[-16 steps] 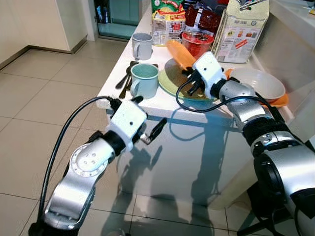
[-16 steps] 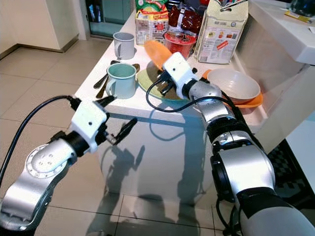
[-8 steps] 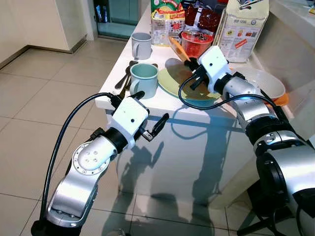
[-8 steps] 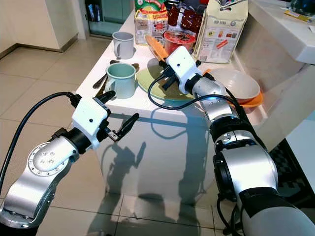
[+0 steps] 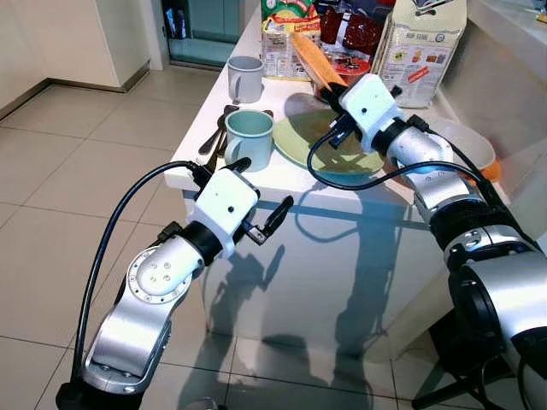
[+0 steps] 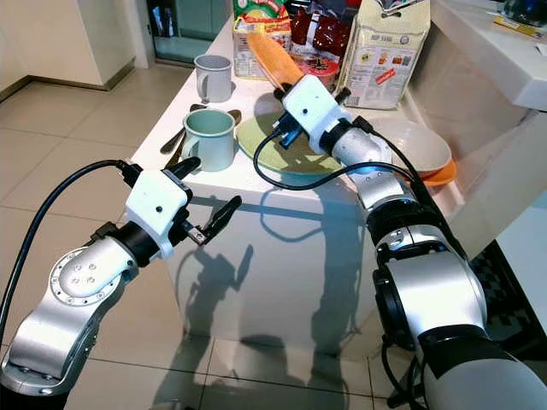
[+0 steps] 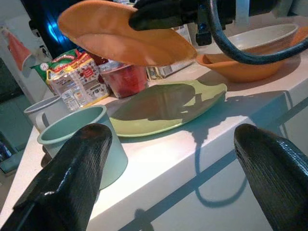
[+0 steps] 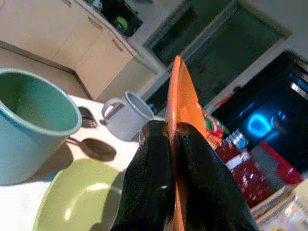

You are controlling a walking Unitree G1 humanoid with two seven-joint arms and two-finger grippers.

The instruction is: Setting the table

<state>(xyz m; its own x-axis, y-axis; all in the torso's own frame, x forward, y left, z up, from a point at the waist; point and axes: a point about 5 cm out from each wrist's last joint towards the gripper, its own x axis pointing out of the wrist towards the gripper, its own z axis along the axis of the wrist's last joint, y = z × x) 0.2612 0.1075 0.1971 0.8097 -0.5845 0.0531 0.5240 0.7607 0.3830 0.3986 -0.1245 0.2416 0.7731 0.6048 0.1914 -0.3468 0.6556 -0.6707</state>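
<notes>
My right gripper (image 5: 335, 87) is shut on the rim of a small orange plate (image 5: 313, 56), which hangs tilted in the air above the green plate (image 5: 329, 145) on the white table (image 5: 256, 177). In the right wrist view the fingers (image 8: 154, 183) pinch the orange plate (image 8: 182, 103) edge-on. A teal mug (image 5: 250, 138) stands left of the green plate, and a grey mug (image 5: 246, 78) stands behind it. Spoons (image 5: 216, 132) lie beside the mugs. My left gripper (image 5: 261, 201) is open in front of the table's near edge, below the teal mug.
A white bowl (image 5: 468, 145) sits on another orange plate at the table's right end. Food packets (image 5: 291, 38), a red container (image 5: 340, 64) and a tall paper bag (image 5: 423, 47) crowd the back. Tiled floor (image 5: 77, 171) lies open to the left.
My right gripper has raised the orange plate, already held in the air, a little higher and turned it. The left arm has barely moved.
</notes>
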